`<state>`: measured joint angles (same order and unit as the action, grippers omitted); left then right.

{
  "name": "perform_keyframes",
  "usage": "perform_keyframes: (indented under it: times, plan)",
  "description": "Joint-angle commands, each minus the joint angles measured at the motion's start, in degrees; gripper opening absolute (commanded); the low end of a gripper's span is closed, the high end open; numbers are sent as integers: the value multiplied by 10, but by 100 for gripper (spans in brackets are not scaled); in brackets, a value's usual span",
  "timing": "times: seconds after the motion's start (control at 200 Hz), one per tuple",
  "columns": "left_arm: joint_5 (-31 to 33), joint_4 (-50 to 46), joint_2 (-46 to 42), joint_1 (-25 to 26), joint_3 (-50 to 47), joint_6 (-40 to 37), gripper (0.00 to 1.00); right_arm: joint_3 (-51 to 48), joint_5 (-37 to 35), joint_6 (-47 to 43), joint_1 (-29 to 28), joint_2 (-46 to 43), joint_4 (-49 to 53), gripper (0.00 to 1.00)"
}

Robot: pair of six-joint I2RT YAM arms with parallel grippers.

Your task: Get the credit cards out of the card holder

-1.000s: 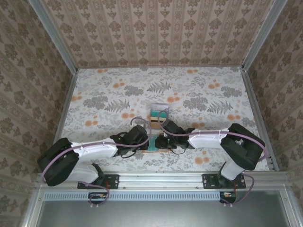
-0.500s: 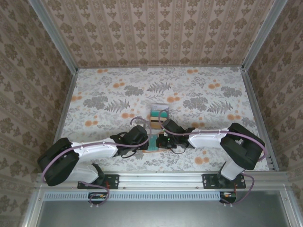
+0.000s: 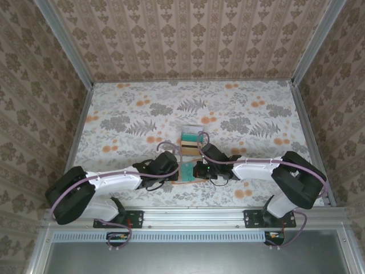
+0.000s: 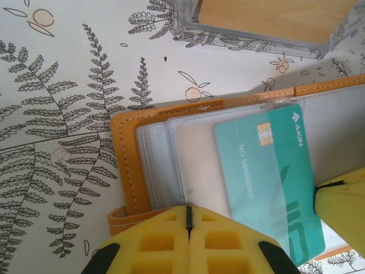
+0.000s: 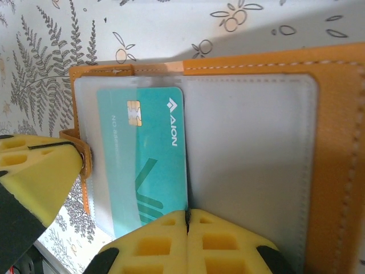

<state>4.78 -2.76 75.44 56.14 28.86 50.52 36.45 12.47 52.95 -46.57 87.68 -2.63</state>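
The left gripper [image 4: 188, 222], pads pressed together, clamps the lower left edge of the open card holder [image 4: 128, 165] at low centre of the table. The teal card [image 5: 148, 165] lies half under a clear pocket [image 5: 251, 160], its near end pinched between the right gripper's [image 5: 187, 228] closed pads.

A robot test cell: wallpaper panels [image 3: 188, 40] stand beyond the left gripper [image 3: 178, 171] and right gripper [image 3: 199, 170], a floral-print table [image 3: 245, 103] lies under them, and aluminium framing [image 3: 194, 213] in front carries the arm bases [image 3: 126, 218].
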Motion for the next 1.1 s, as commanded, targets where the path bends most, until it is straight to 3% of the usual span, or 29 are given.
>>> perform_keyframes:
  times: [0.0,0.285,0.36,0.53,1.095]
  plan:
    - [14,-58,13,-7,-7,-10,3,-16,-14,4,9,-24,28,0]
    - [8,-57,14,-6,-1,-13,3,-26,-7,-11,15,-47,26,0]
    - [7,-57,15,-6,1,-15,3,-26,0,-12,15,-46,12,16]
    - [3,-55,20,-5,3,-15,3,-22,17,-15,14,-34,-17,28]
    - [-4,-44,37,-2,7,-15,0,-2,31,-27,14,6,-24,28]
